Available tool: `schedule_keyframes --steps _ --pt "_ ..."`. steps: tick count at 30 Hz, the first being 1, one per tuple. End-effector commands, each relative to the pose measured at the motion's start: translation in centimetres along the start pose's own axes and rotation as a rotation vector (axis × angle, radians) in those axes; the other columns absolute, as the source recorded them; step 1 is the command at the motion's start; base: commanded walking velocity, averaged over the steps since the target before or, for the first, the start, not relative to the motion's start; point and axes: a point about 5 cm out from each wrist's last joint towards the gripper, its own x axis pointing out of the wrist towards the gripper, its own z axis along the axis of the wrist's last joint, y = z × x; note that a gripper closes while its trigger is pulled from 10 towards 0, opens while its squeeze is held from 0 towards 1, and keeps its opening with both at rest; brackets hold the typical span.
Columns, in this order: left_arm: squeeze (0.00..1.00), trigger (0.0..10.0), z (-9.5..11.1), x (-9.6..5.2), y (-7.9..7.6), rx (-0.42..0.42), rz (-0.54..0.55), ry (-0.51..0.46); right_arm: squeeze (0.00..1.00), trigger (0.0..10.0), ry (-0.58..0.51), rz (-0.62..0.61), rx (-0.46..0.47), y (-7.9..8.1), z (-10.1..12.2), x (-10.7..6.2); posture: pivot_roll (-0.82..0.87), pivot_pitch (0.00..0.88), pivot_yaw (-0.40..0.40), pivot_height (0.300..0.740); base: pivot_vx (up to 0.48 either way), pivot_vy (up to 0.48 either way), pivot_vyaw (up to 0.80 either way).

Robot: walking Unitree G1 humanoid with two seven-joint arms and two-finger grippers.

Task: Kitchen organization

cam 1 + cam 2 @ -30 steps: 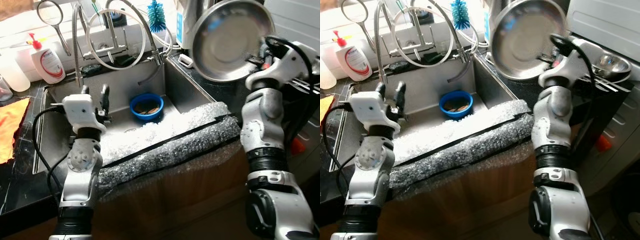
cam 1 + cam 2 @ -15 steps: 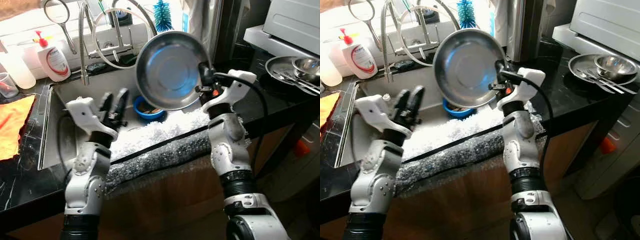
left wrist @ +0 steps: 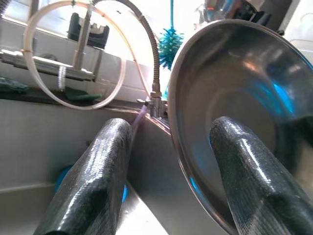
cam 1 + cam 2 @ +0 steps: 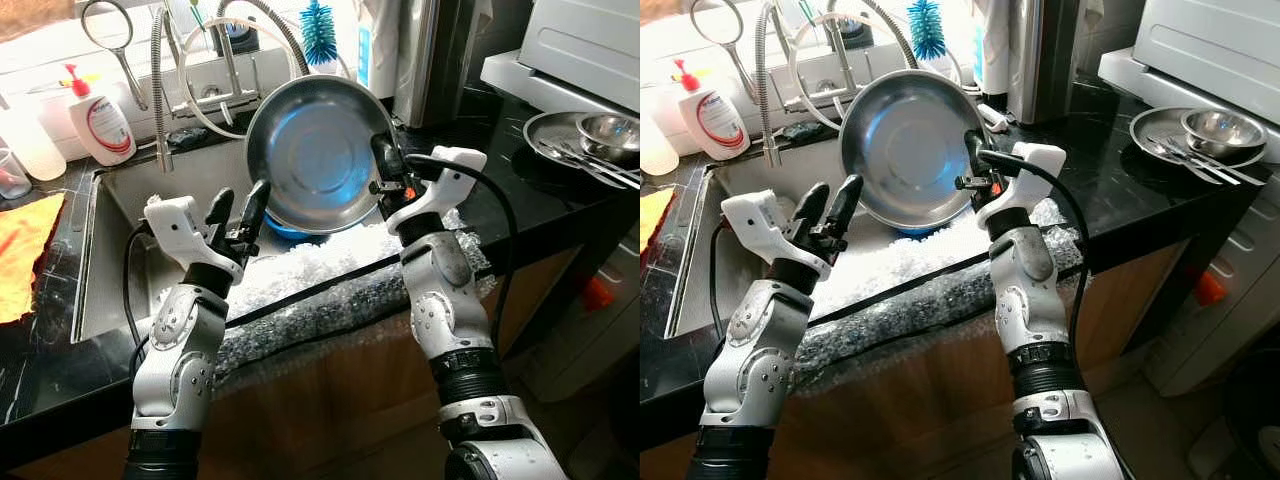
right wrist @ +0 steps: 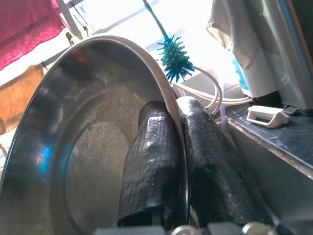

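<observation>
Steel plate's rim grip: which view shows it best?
The right wrist view: the right claw pinches the steel plate rim, one finger on each side. The eye views show the whole plate held tilted over the sink; the left wrist view shows its opposite edge.

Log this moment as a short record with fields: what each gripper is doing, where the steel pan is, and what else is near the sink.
right gripper: shut on the rim of the steel pan, one finger inside, one outside
steel pan: held tilted on edge above the sink, hollow side facing the robot
left gripper: open, at the pan's left rim, one finger each side of it, no contact evident
blue bowl: in the sink, mostly hidden behind the pan
bubble wrap: draped over the sink's front edge
soap bottle: behind the sink, left
</observation>
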Motion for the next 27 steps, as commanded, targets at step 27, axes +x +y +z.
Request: schedule_keyframes --steps 27 --pt "0.00 9.1 0.3 0.4 0.7 0.038 0.064 -0.026 0.00 10.0 0.031 0.134 0.031 2.4 0.0 0.2 -0.16 0.000 0.107 0.740 0.000 0.000 0.00"
